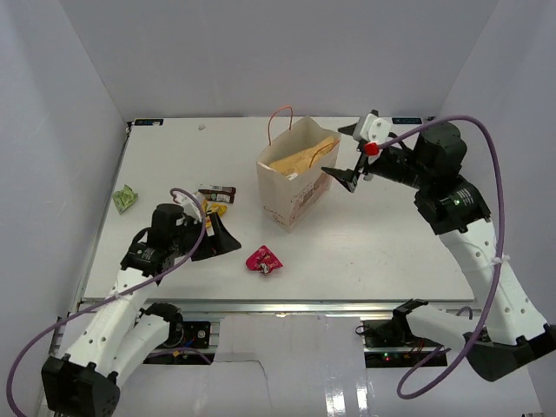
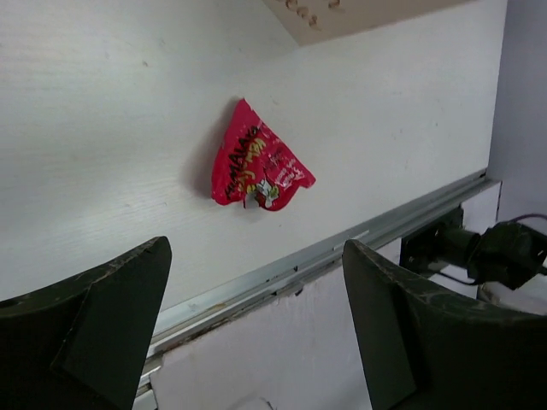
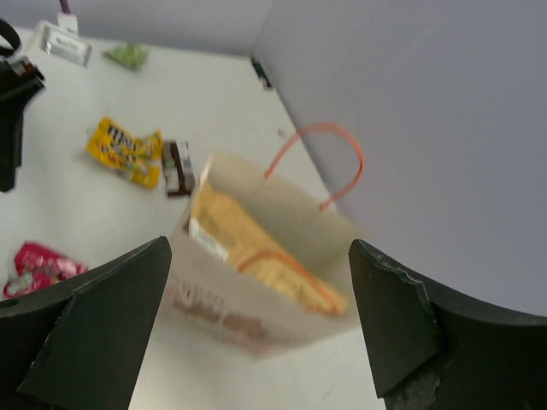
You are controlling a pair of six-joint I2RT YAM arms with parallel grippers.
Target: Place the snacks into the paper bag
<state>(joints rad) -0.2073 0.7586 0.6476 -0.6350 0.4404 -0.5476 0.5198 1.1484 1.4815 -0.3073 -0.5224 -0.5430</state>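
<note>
While the tan packet (image 3: 232,237) lies inside the paper bag (image 3: 214,312), left fingers (image 2: 102,318) and right fingers (image 3: 101,329) spread wide, empty.

Count taken from my remote station.

Paper bag (image 1: 291,187): one, with two orange cord handles (image 3: 320,127).

Snack packets I can identify: four, one of each kind.
- One large tan packet (image 1: 304,156).
- One red wrapper (image 1: 263,259).
- One yellow packet (image 3: 124,152).
- One dark bar (image 3: 178,166).

Small green item (image 1: 124,199): one. I cannot tell its kind from here, so I log it apart from the four.

Arms: two, a left arm (image 1: 130,295) and a right arm (image 1: 486,261).

Grippers: two, the left gripper (image 2: 256,256) and the right gripper (image 3: 259,248). Each has two fingers (image 2: 102,325), four in all.

Purple cables (image 1: 488,156): two, one per arm.

Table (image 1: 391,243): one.
</note>
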